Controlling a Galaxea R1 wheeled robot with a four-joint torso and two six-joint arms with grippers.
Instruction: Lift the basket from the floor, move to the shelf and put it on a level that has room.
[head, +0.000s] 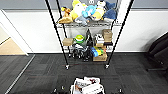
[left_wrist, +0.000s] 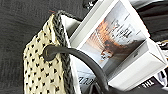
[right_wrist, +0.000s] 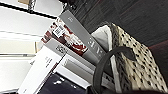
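Can't really tell how the jaws stand on either side. Each wrist view has a dark handle arching toward the camera, so my guess is both arms have the basket by its handles, but the fingers themselves aren't visible.

The basket sits right under the wrists, stuffed with boxes leaning at angles. From the head view the basket is low and centred, with the shelf straight ahead across the dark floor.

For the carry I'd keep both handles level so the boxes don't slide out. Both arms seem tucked in low and close.
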